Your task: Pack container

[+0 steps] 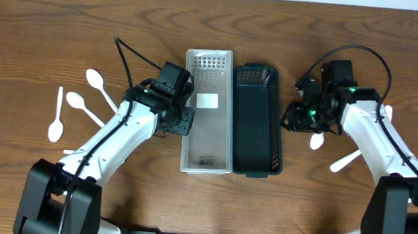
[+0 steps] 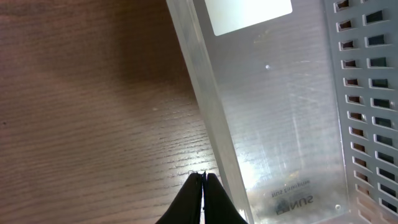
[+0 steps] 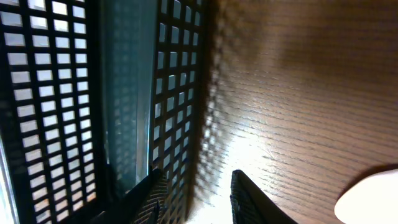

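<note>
A brown wood-grain table (image 1: 38,14) fills the overhead view. At its centre stand two long bins side by side, walls touching or nearly so, long axes running 12 to 6 o'clock: a clear bin (image 1: 207,135) on the left bearing a white label, and a dark bin (image 1: 257,128) on the right. Both appear empty. The left claw (image 2: 203,179) sits low at the clear bin's outer wall with its fingers pressed together and nothing between them. The right claw (image 3: 198,175) is parted to a moderate gap and holds nothing, one finger over the dark bin's lattice wall and the other over bare wood; whether it touches the wall cannot be told. The loose items are white spoons. Three left spoons (image 1: 79,103) lie well apart from the left claw, at its 9 o'clock. A near spoon (image 1: 317,140) shows its bowl just beside the right claw at about 4 o'clock, its handle hidden under the arm. A second spoon (image 1: 346,161) lies farther out, its axis running 8 to 2 o'clock. The right arm is judged the better placed to pick next, as the near spoon is close and the dark bin lies at its 9 o'clock.
</note>
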